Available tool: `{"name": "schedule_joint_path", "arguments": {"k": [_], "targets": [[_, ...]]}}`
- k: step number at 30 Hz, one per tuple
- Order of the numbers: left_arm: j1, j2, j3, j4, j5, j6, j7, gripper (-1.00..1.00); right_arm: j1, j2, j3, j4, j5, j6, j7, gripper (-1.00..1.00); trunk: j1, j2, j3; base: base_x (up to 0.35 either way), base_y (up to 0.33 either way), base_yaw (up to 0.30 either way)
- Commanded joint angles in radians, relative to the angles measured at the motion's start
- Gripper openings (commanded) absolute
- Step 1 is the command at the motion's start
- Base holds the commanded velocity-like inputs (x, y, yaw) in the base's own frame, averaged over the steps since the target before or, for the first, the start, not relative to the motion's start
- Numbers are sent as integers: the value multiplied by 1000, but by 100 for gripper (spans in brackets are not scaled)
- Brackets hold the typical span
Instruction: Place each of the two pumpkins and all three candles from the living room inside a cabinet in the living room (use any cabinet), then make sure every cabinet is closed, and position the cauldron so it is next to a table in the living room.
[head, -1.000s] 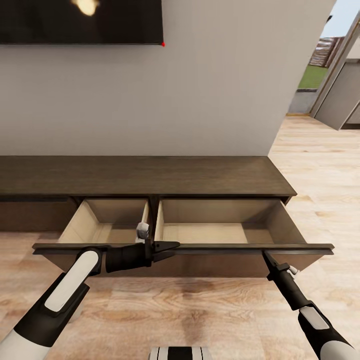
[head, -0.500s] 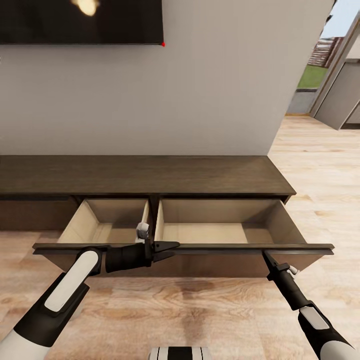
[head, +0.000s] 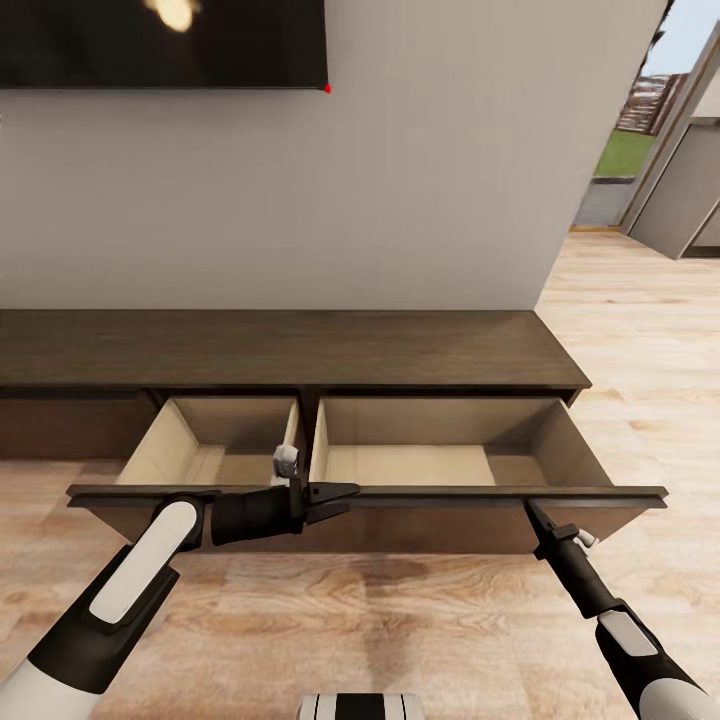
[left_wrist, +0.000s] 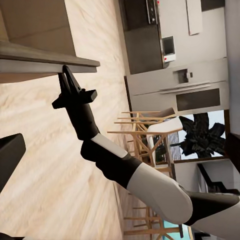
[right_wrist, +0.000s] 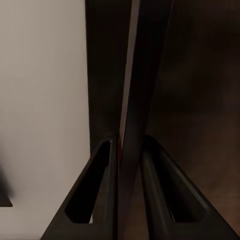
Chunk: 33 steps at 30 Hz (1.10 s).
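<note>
Reaching along the cabinet (head: 290, 350) drawer front (head: 420, 494), your left gripper (head: 335, 495) is held just in front of its top edge, jaws' spread unclear; farther right, your right gripper (head: 533, 513) pinches that same front edge, both pale drawers pulled open.

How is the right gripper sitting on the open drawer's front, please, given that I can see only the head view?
Observer: In the right wrist view, the right gripper straddles the thin top edge of the drawer front. One of its fingers lies on each side, and both are pressed against the edge.
Operator: Thank you. What lies beyond that arm?
Observer: The left wrist view looks past it across the wooden floor to wooden dining chairs and a steel refrigerator.
</note>
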Motion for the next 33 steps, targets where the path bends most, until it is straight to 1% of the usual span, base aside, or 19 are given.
{"name": "schedule_joint_path", "arguments": {"k": [1, 9, 10, 19, 33], "targets": [[0, 1, 0, 0, -8, 0, -9, 100, 7, -1, -3, -1, -20, 24, 10, -100, 0, 0, -1, 0, 0, 0], [0, 1, 0, 0, -8, 0, -9, 100, 7, -1, -3, -1, -20, 24, 10, -100, 0, 0, -1, 0, 0, 0], [0, 1, 0, 0, -8, 0, -9, 100, 7, -1, -3, -1, -20, 24, 10, 100, 0, 0, -1, 0, 0, 0], [0, 1, 0, 0, -8, 0, -9, 100, 7, -1, -3, -1, -20, 26, 10, 100, 0, 0, -1, -32, 0, 0], [0, 1, 0, 0, -8, 0, -9, 100, 7, -1, -3, -1, -20, 25, 10, 100, 0, 0, -1, -194, 0, 0]]}}
